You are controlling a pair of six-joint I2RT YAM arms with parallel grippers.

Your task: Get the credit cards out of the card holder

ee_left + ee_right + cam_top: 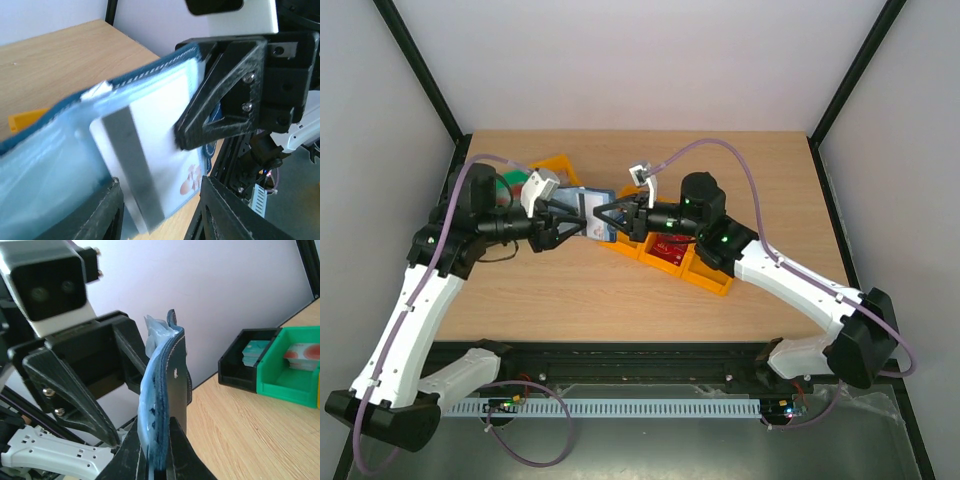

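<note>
The wooden table is the biggest thing. An orange tray lies on it by the right arm. A green bin and a black bin sit side by side. The card holder is up in the air between both grippers. The right gripper pinches its dark edge tight. A white card with a grey stripe sticks out of a pale pocket, down between the fingers of the left gripper. I cannot tell if they squeeze it.
</note>
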